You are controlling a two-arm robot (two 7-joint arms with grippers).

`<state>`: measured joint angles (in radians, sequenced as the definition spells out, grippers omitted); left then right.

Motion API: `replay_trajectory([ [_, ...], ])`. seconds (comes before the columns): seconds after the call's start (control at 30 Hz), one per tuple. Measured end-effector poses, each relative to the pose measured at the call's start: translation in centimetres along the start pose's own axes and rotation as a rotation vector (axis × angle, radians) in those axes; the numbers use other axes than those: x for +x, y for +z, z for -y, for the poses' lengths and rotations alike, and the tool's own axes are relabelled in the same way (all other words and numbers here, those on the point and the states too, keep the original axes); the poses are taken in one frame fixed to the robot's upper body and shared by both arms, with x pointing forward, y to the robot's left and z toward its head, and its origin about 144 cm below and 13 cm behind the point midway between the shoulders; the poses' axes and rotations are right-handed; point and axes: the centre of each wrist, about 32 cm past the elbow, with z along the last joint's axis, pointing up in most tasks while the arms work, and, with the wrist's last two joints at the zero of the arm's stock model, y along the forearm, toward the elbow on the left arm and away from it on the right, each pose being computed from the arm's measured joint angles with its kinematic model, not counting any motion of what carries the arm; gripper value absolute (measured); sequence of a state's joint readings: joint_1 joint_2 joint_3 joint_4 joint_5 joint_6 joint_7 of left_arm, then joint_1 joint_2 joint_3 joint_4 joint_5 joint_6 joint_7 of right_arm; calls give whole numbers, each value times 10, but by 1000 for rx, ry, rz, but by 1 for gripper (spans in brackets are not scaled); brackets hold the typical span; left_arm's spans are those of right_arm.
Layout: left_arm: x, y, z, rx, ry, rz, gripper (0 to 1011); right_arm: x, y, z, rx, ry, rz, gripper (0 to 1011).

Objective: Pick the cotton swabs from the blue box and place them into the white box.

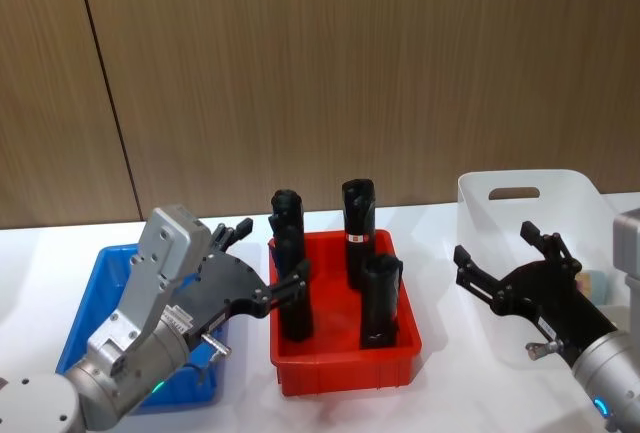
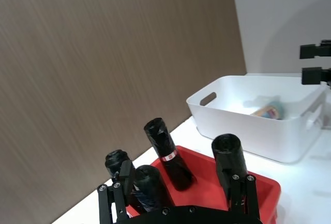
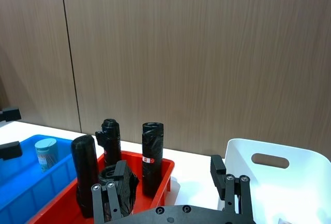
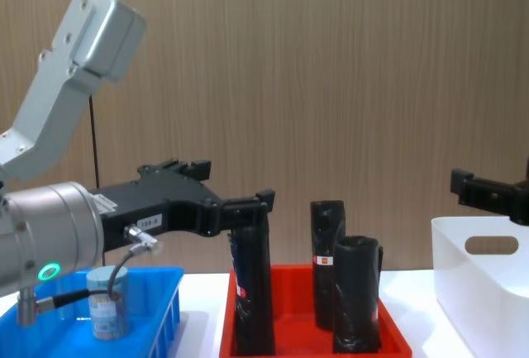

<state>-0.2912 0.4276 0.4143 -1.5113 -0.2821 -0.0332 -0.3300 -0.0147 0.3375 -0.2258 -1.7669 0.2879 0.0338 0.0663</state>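
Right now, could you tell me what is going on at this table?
Both grippers are open and empty. The left gripper hangs over the blue box, beside the red tray; the right gripper hangs by the white box. One swab jar stands in the blue box; a second jar lies in the white box.

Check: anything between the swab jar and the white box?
The red tray of upright black rolls stands between the blue box and white box; carrying the cotton swabs low could hit them. The left gripper hovers open beside the rolls.
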Motion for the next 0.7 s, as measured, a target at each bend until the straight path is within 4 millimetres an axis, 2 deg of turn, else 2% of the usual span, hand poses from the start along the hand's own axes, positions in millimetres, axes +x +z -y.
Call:
replay_trajectory([
  [0.7, -39, 14, 6, -16, 201, 19, 1003, 0, 0, 0, 0, 1, 0, 1002],
])
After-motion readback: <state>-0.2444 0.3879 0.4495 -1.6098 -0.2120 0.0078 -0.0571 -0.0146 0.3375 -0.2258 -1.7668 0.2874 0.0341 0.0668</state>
